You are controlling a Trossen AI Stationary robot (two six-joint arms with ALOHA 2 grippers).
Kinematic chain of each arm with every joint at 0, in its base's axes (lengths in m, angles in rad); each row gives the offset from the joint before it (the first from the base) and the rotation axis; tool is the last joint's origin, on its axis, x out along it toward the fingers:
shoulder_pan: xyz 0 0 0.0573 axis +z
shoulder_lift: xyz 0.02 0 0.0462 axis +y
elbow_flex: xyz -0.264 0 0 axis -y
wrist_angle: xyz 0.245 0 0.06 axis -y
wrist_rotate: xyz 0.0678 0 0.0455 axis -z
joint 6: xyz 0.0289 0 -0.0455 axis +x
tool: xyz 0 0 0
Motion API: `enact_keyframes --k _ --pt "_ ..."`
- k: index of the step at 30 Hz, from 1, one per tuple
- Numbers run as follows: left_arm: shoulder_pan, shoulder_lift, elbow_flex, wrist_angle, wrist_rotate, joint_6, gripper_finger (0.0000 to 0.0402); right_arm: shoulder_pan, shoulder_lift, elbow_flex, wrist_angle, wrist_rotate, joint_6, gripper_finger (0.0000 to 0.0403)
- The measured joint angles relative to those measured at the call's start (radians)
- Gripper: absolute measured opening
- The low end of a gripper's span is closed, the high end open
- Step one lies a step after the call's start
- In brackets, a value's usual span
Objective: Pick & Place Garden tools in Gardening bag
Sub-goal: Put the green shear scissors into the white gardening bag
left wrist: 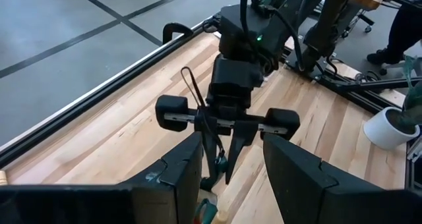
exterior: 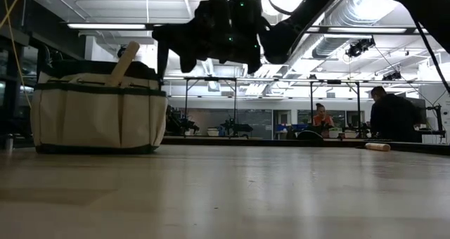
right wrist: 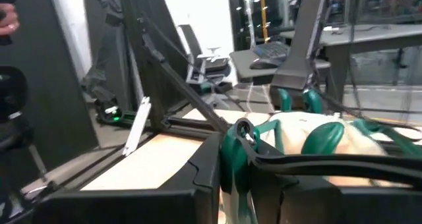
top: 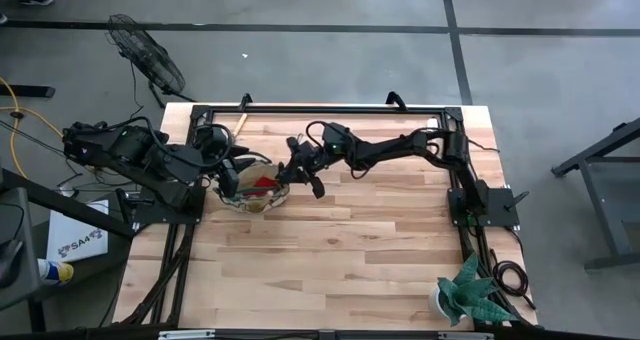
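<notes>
The beige gardening bag with green trim stands on its base at the table's far left. A wooden tool handle sticks up out of it, and a red item lies inside. Over the bag's right rim my right gripper is shut on green-handled pruning shears. At the bag's left rim my left gripper stands open and faces the right gripper. Nothing shows between its fingers, and I cannot tell whether it touches the bag. My right gripper pinches the pruning shears between its two fingers at the green handles. The fingers come in about level from the table's right side. The shears' dark thin end hangs below the fingers, clear of the table, above the bag's opening.
A potted green spiky plant stands at the near right corner. A wooden-handled tool lies at the far edge by the black frame rail. The broad wooden middle and near part of the table lies bare. People sit in the room behind.
</notes>
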Motion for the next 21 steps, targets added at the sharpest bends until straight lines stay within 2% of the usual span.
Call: enact_keyframes --k 18,21 --pt "0.0 0.0 0.0 -0.001 0.002 0.016 0.0157 -0.005 0.034 0.033 -0.116 0.02 -0.051 0.0042" --pt "0.0 0.0 0.0 0.001 0.003 0.018 0.0157 -0.002 0.034 0.033 -0.127 0.059 -0.056 0.0042"
